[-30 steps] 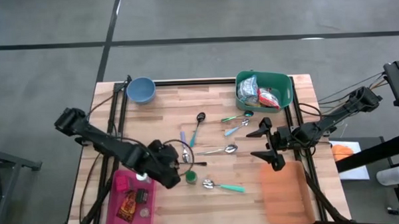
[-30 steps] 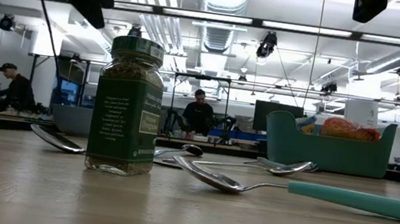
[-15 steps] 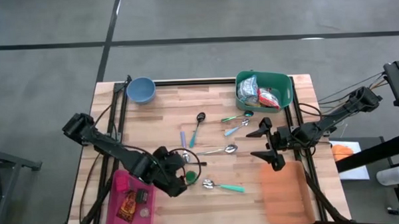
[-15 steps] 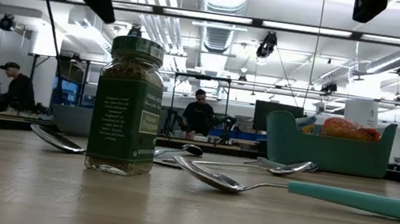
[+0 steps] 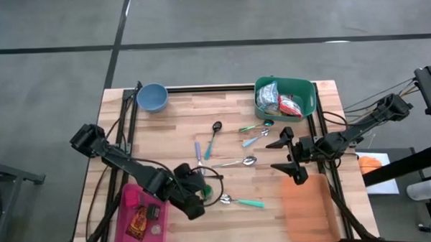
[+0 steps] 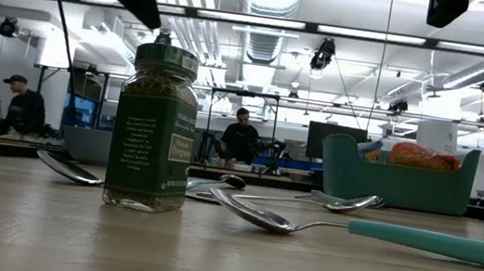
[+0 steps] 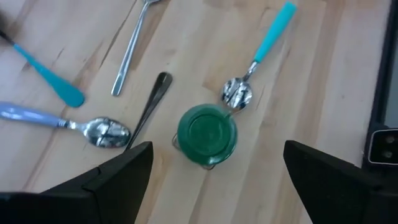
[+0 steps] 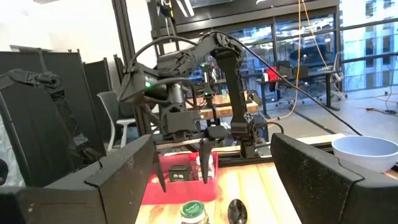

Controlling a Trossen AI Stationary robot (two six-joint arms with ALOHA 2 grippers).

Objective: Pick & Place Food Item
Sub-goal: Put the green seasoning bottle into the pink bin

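Green-lidded spice jar [image 7: 206, 134] stands upright on the wooden worktop [image 5: 172, 115] among spoons, directly beneath the left tool [image 7: 211, 171], whose fingers spread wide and hold nothing. Farther right, the right tool [image 5: 285, 156] hovers open and empty near the orange mat [image 5: 305, 208].

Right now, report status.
Left gripper open above green-lidded spice jar, not gripping. Right gripper open, waiting at table's right. Spoons crowd the jar.

On the tabletop [image 5: 173, 130], the jar [image 5: 206, 189] stands near centre; spoons [image 5: 238, 162] lie around it, a bowl [image 5: 152, 97] at 11 o'clock, a bin [image 5: 309, 96] at 1, a tray [image 5: 127, 214] at 8.
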